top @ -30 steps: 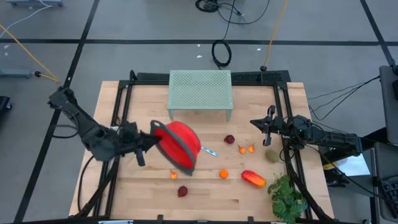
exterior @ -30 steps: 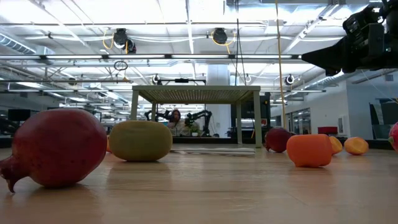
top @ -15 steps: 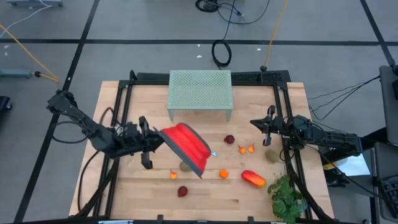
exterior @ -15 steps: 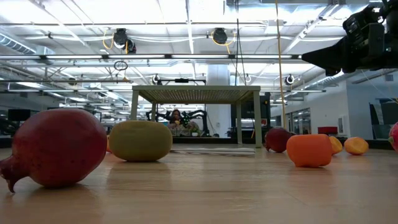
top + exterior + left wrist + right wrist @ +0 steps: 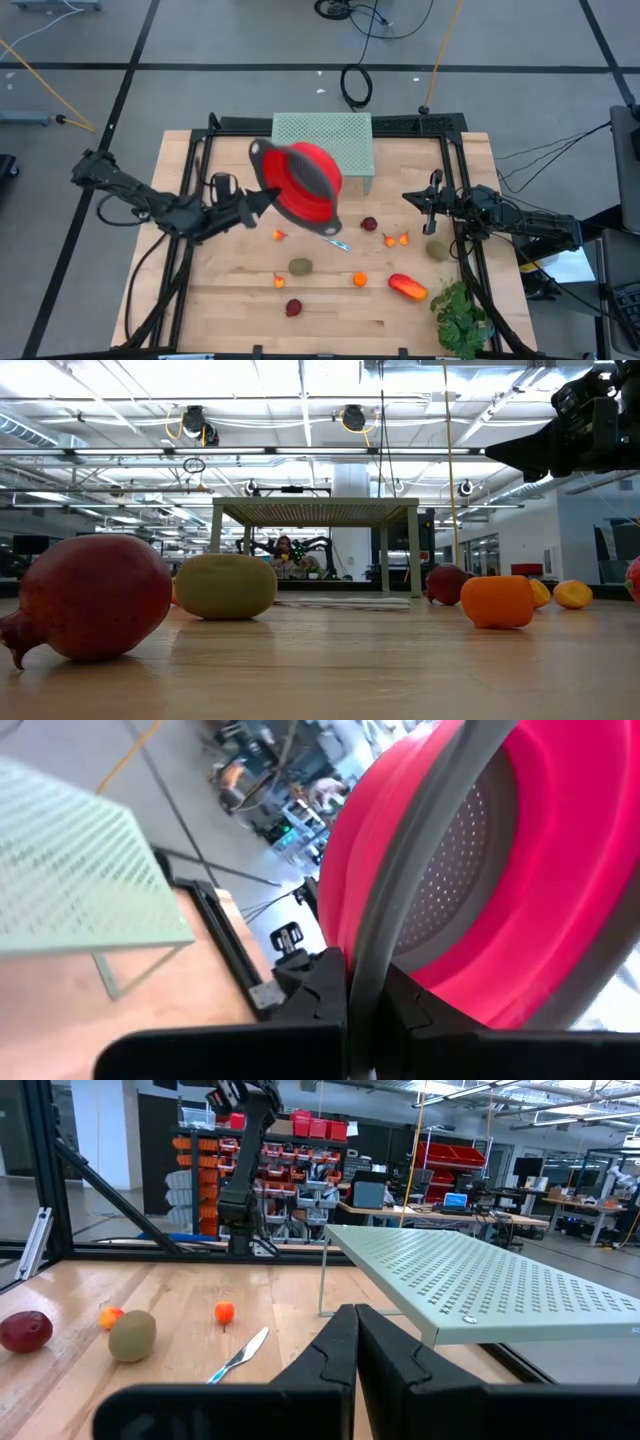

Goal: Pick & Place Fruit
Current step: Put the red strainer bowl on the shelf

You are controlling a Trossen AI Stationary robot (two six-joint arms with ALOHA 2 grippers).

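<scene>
My left gripper (image 5: pixel 262 199) is shut on a red colander with a grey rim (image 5: pixel 302 184), held in the air in front of the green perforated shelf (image 5: pixel 322 140). The fruit lies loose on the wooden table: a small orange piece (image 5: pixel 279 235), an olive oval (image 5: pixel 300 266), a dark red round one (image 5: pixel 294 307), an orange piece (image 5: pixel 360 279), a longer red-orange piece (image 5: pixel 407 287), and more near my right gripper (image 5: pixel 428 200). That gripper is shut and holds nothing, at the table's right side. My left gripper pinches the colander's grey rim (image 5: pixel 362 982) between its two fingers (image 5: pixel 318 985). The fingers come roughly level from the table's left. The colander is lifted clear of the table and stands tilted, with its perforated inside (image 5: pixel 318 178) showing from above.
A thin silver knife (image 5: pixel 335 243) lies under the colander's near edge. A green leafy plant (image 5: pixel 462 318) sits at the near right corner. A dark red fruit (image 5: pixel 369 224), two tiny orange ones (image 5: pixel 396 239) and an olive oval (image 5: pixel 437 250) lie by the right arm.
My left gripper has swung toward the table's far edge and rolled. The colander, earlier high over the table's middle with its red outside up, is now lifted farther back with its inside showing. The olive oval and a small orange piece now show where it was.
</scene>
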